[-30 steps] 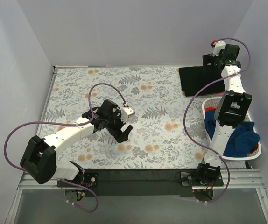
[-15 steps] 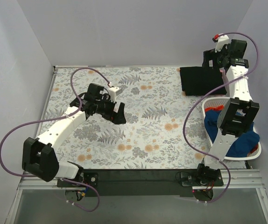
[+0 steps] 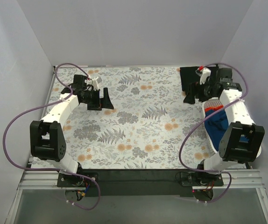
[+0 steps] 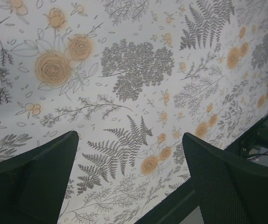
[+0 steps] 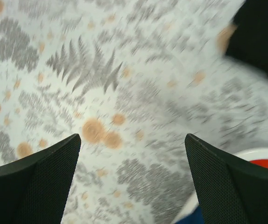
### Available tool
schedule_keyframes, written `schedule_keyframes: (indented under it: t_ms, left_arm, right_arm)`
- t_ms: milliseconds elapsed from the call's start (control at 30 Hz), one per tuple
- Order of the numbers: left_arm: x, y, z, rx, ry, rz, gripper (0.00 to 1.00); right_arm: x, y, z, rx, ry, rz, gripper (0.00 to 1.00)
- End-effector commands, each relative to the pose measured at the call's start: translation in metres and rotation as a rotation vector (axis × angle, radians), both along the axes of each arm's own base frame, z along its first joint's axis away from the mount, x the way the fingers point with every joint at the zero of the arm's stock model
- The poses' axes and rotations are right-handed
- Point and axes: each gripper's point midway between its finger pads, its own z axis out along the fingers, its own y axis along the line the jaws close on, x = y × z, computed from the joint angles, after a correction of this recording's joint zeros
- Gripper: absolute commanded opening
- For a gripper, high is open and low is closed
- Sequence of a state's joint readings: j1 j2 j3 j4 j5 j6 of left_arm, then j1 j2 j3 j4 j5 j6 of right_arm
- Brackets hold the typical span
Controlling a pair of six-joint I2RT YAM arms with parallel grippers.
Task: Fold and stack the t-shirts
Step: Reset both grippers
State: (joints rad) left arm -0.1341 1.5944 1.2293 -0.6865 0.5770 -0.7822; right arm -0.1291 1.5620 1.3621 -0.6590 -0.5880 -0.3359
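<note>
Tabletop (image 3: 138, 135), floral cover: middle bare of cloth.

Left arm: has swung off the middle of the tabletop and drawn back to the far left. Left fingers (image 3: 107, 100) spread wide, nothing between them; wrist view shows only pattern beneath.

Right arm: has moved from above the far right corner and come inward. Right fingers (image 3: 188, 97) now hang by the near left edge of the black shirt (image 3: 190, 77). They are spread wide and hold nothing; wrist view is blurred, so the arm seems to be mid-swing.

Black shirt: lies flat as a compact block in the far right corner, free of both arms. It reads as folded and placed, the base of the stack.

Basket (image 3: 212, 101): right edge, just near of the black shirt, largely hidden by the right arm. Blue shirt (image 3: 213, 126) is bunched inside, with a scrap of red shirt (image 3: 216, 110) showing. No pink one in view.

Judgement: one shirt done, and both arms are resetting. The next step is likely pulling a shirt from the basket onto the open middle.
</note>
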Motion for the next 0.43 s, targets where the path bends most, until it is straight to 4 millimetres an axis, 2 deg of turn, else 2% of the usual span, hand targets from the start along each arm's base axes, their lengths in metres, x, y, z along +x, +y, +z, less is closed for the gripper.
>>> schedule_keyframes:
  t_ms: [0, 67, 100, 133, 167, 200, 233, 267, 400]
  left_arm:
    - [-0.010, 0.016, -0.006, 0.055, -0.006, 0.040, 0.94]
    - [-0.013, 0.023, -0.010, 0.088, -0.016, 0.044, 0.94]
    - [-0.019, 0.025, -0.017, 0.094, 0.003, 0.045, 0.94]
    - [-0.022, 0.025, -0.016, 0.093, -0.004, 0.045, 0.94]
    - [-0.025, 0.025, -0.013, 0.090, -0.017, 0.045, 0.94]
    - [-0.028, 0.025, -0.011, 0.085, -0.028, 0.043, 0.94]
    - [-0.032, 0.025, -0.014, 0.084, -0.032, 0.043, 0.94]
    - [-0.033, 0.027, -0.007, 0.088, -0.063, 0.052, 0.94]
    - [-0.038, 0.029, -0.001, 0.090, -0.073, 0.072, 0.94]
  right_arm:
    - [-0.055, 0.038, -0.019, 0.041, 0.085, 0.108, 0.98]
    - [-0.073, 0.043, -0.024, 0.023, 0.073, 0.122, 0.98]
    - [-0.085, 0.050, -0.038, 0.015, 0.096, 0.139, 0.98]
    - [-0.091, 0.049, -0.038, 0.008, 0.083, 0.129, 0.98]
    - [-0.098, 0.058, -0.040, 0.005, 0.082, 0.148, 0.98]
    - [-0.105, 0.059, -0.051, -0.009, 0.096, 0.147, 0.98]
    - [-0.109, 0.065, -0.049, -0.017, 0.077, 0.162, 0.98]
    - [-0.111, 0.066, -0.049, -0.021, 0.072, 0.156, 0.98]
    - [-0.113, 0.062, -0.043, -0.051, 0.024, 0.135, 0.98]
